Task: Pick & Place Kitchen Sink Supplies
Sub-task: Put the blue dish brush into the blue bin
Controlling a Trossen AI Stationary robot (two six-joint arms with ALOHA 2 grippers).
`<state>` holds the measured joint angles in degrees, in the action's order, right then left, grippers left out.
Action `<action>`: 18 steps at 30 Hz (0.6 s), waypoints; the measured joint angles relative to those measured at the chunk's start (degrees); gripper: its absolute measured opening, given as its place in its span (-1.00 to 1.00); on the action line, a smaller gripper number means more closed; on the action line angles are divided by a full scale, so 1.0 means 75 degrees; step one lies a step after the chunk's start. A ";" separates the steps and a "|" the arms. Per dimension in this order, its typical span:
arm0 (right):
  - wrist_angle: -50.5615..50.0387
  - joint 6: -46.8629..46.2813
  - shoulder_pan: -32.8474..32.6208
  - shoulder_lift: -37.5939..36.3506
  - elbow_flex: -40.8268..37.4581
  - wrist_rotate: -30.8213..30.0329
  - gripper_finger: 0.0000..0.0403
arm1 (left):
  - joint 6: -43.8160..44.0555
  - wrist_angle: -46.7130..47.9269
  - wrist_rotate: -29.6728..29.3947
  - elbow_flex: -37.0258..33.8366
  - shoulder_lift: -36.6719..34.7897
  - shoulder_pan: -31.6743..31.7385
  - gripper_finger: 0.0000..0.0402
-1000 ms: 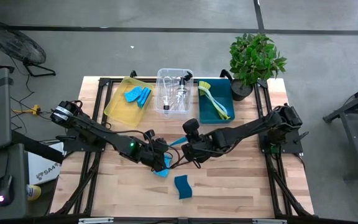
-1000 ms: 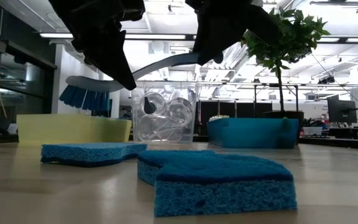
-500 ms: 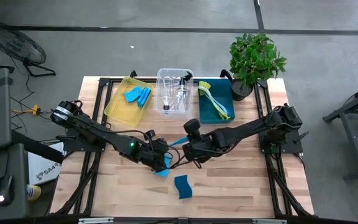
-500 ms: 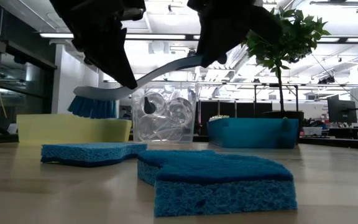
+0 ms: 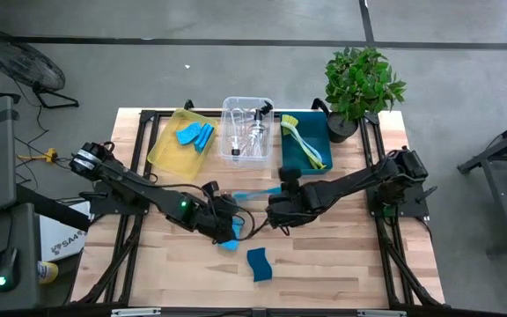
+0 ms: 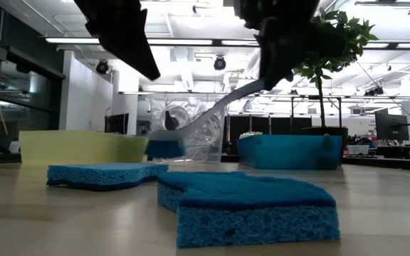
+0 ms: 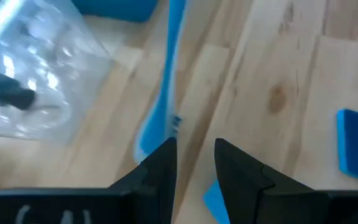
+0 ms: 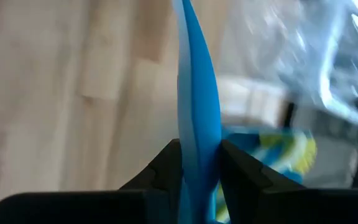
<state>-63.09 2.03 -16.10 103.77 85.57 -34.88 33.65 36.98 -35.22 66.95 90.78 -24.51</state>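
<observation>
A blue dish brush [image 5: 255, 192] hangs slanted in front of the clear bin, held by my right gripper [image 5: 280, 201], which is shut on its handle. The bristle head [image 6: 166, 148] is the low end, near the table top. My left gripper [image 5: 229, 222] stands open above and beside the head end with nothing between its fingers [image 7: 160, 163]. Two blue sponges [image 5: 229, 243] [image 5: 259, 264] lie flat on the table toward the near edge. My right gripper pinches the brush's blue handle [image 8: 199, 140] between its two fingers, toward the free end. The fingers slant down from above and lie across the handle [image 6: 251, 89]. The brush slopes down from the hold, head lowest; I cannot tell whether the head touches the table.
Three bins stand side by side at the far edge. The yellow bin [image 5: 167, 150] holds blue sponges, the clear bin [image 5: 246, 154] holds bottles, and the teal bin [image 5: 299, 165] holds a yellow-green brush. A potted plant [image 5: 361, 81] stands at the far right.
My left gripper has opened, let go of the brush near its head and risen. My right gripper has rolled and shifted toward the table's right. The brush has swung from near level to slanted, its head dropping toward the table.
</observation>
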 joint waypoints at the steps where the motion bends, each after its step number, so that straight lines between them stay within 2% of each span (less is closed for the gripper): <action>1: -0.0167 -0.0284 0.0002 0.0000 -0.0024 -0.0180 -0.61 | 0.0031 0.0045 -0.0206 0.0031 -0.0001 -0.0024 -0.48; 8: -0.1314 -0.2088 -0.0217 -0.0049 -0.0031 -0.0949 -0.61 | 0.0453 0.0308 -0.0884 0.0030 0.0002 -0.0415 -0.48; 15: -0.1791 -0.2645 -0.0818 -0.0267 -0.0033 -0.0371 -0.61 | 0.0785 0.0396 -0.1269 0.0030 0.0003 -0.0827 -0.48; 18: -0.2419 -0.3238 -0.1163 -0.0427 -0.0031 -0.0013 -0.61 | 0.0972 0.0503 -0.1495 0.0027 0.0003 -0.0969 -0.48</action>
<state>-81.23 -22.26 -24.82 100.56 85.34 -34.98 40.94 40.75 -46.43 67.16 90.80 -31.78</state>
